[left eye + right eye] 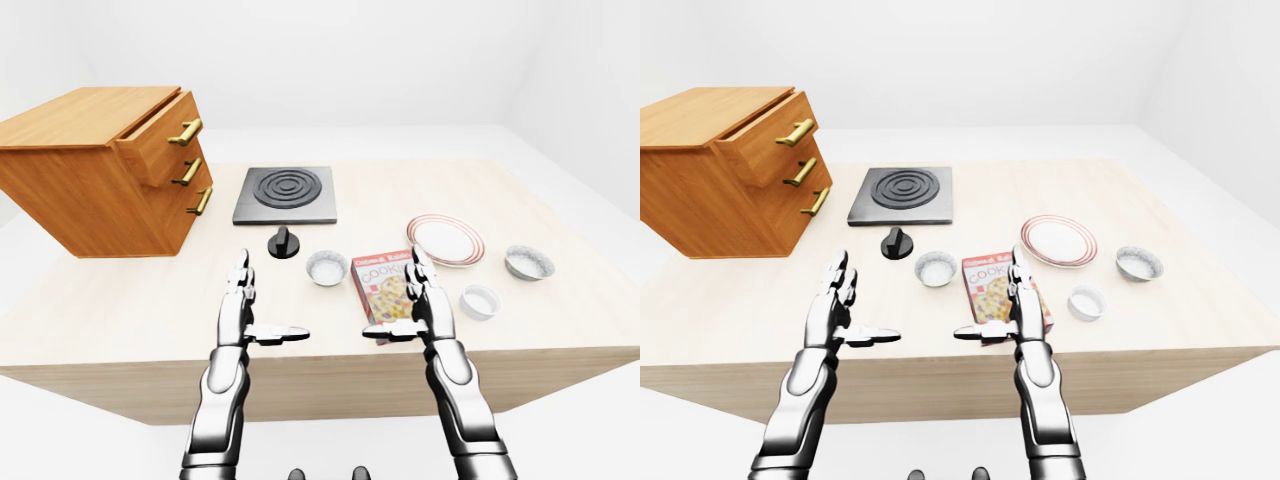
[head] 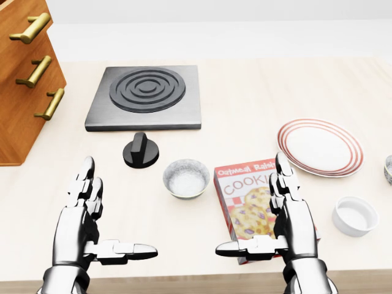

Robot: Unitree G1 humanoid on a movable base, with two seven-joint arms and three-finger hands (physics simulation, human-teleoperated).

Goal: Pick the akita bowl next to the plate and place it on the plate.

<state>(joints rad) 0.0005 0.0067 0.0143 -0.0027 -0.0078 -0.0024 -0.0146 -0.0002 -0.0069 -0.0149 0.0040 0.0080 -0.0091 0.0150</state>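
Both hands empty, fingers spread: left silver three-finger hand [image 2: 89, 220] lower left, right silver hand [image 2: 288, 223] over cookie box [image 2: 245, 190]. Reach not begun. Target likely grey patterned bowl [image 1: 529, 263] right of red-rimmed plate [image 2: 321, 147]; needs rightward reach.

I see my right hand [image 2: 288, 214] hovering with fingers spread over the cookie box [image 2: 248, 199], which lies flat between it and the plate [image 2: 320, 147]. The bowl [image 1: 529, 263] to the right of the plate has bare tabletop around it, so a path past the box's right edge is free except for the small white ramekin [image 2: 355, 215] sitting low right in the head view. My left hand [image 2: 86, 214], spread too, has bare table [image 2: 245, 104] ahead, then the black knob [image 2: 141, 150] and a second bowl [image 2: 186, 177].
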